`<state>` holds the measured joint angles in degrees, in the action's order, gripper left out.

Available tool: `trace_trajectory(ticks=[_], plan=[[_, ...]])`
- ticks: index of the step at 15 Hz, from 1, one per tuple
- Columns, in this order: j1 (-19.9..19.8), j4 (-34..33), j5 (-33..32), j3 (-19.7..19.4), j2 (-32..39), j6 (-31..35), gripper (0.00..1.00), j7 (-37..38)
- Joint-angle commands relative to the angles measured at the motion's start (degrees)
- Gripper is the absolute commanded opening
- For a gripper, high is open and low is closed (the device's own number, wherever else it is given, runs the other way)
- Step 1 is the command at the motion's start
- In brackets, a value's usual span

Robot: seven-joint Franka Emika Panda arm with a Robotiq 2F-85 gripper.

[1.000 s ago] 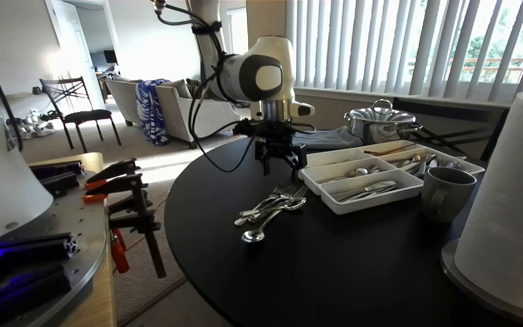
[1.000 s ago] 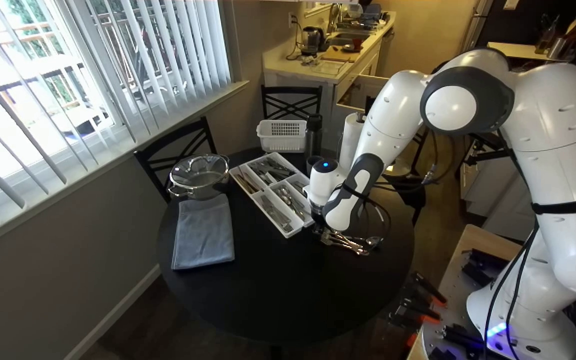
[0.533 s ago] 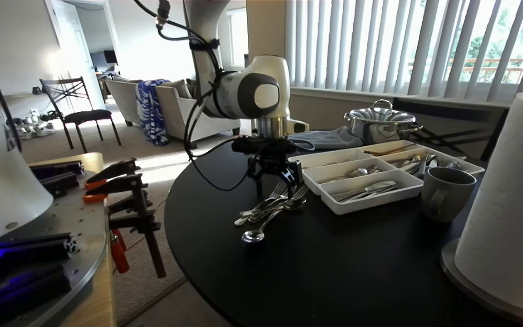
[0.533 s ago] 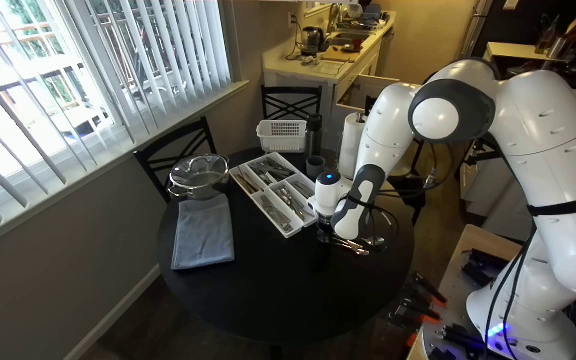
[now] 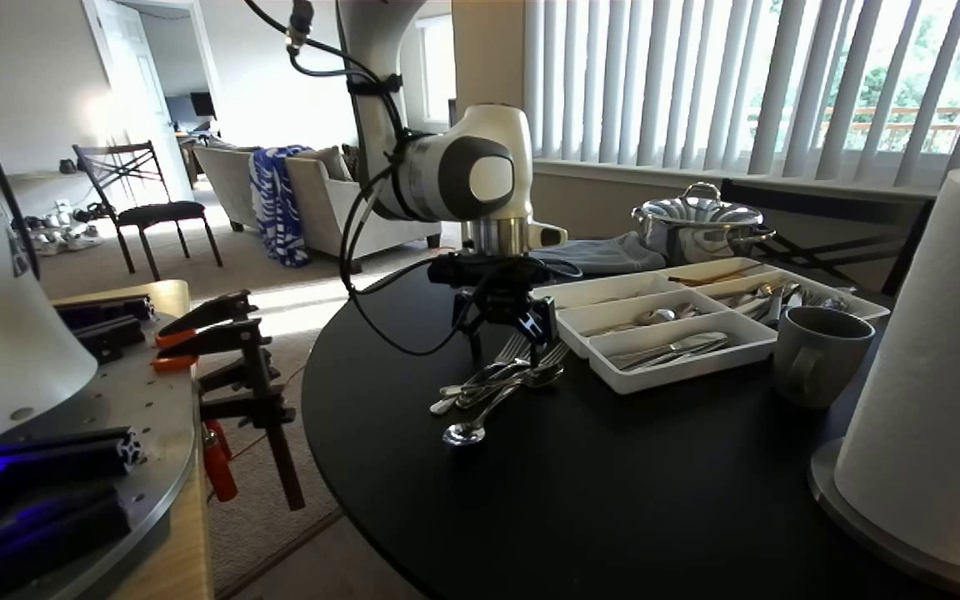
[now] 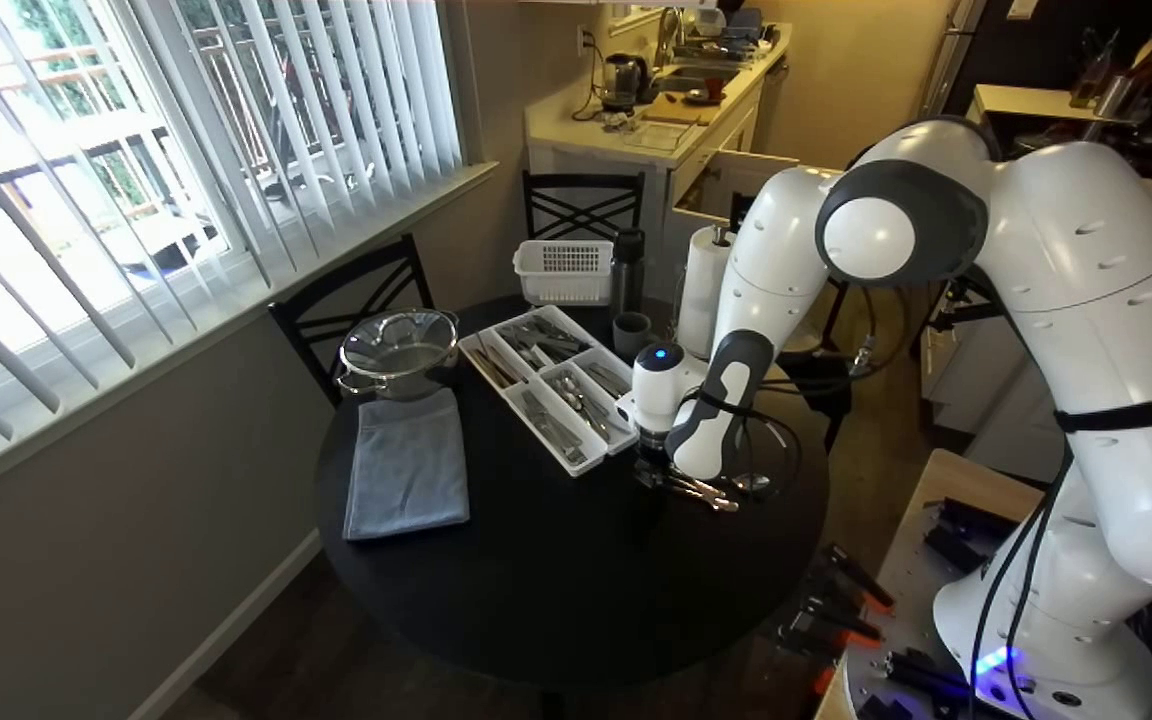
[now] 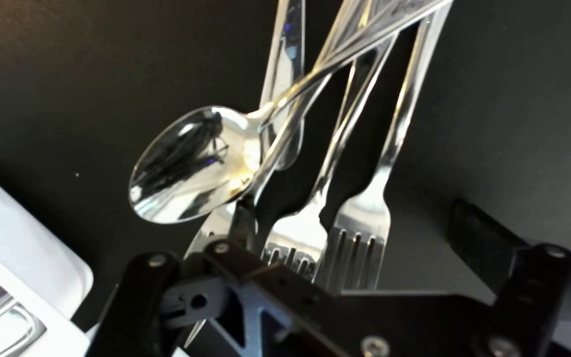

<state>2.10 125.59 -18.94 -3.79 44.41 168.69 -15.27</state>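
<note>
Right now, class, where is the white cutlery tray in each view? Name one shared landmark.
In an exterior view: the white cutlery tray is right of centre.
In an exterior view: the tray is near the centre.
In the wrist view: part of the tray is at lower left.
Landmark in all three: the loose cutlery beside it.

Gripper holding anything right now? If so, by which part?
Nothing held. The gripper stands open; two forks show between its spread jaws in the wrist view.
</note>
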Motion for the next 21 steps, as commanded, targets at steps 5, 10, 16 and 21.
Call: trace_trajectory(ticks=[5,10,16,21], plan=[[-0.71,4.55,-3.21,-3.85,-0.32,4.56,1.00,-2.42],[2.60,4.95,-3.95,-7.71,-0.26,6.46,1.00,-1.35],[9.25,7.08,-4.60,-13.10,-0.73,12.33,1.00,-1.04],[3.68,6.75,-3.77,-6.38,-0.47,13.24,1.00,-3.84]])
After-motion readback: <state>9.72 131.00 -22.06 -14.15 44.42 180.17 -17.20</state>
